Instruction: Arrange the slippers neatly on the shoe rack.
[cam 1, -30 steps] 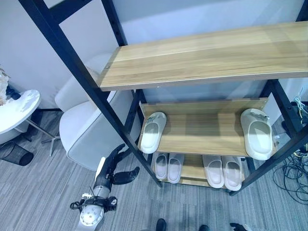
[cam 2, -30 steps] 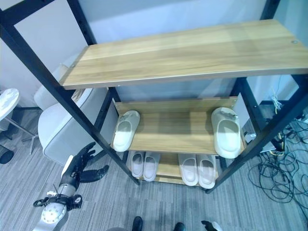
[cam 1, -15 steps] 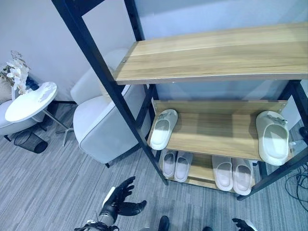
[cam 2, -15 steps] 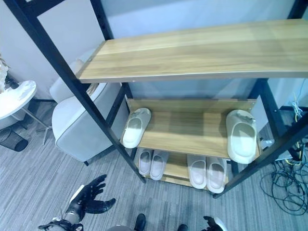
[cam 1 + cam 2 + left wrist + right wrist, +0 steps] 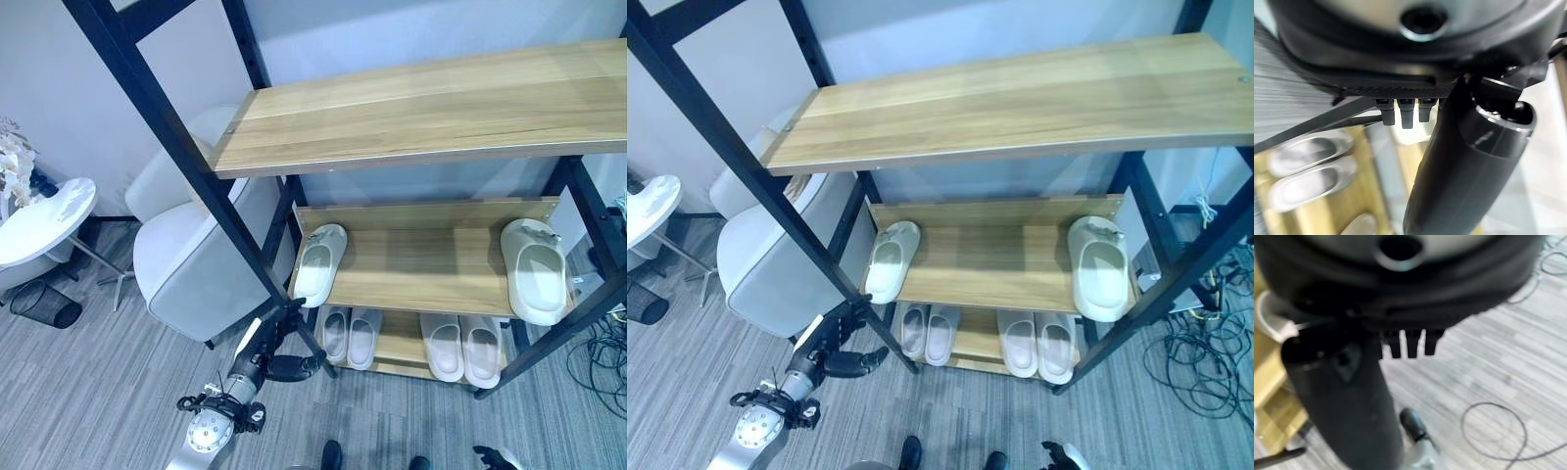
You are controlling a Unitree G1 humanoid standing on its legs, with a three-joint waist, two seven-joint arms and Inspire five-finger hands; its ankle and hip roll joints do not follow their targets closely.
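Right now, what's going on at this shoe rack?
The robot stands before the rack. Its left hand is open and holds nothing, raised near the rack's front left post at about the middle shelf's height. On that shelf two slippers lie far apart, the left slipper at one end and the right slipper at the other. Two pairs sit side by side on the bottom shelf. The right hand is also open and empty.

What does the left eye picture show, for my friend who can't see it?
A wooden shoe rack holds two separate pale slippers on its middle shelf and two tidy pairs below. The robot's open left hand is near the rack's front left post.
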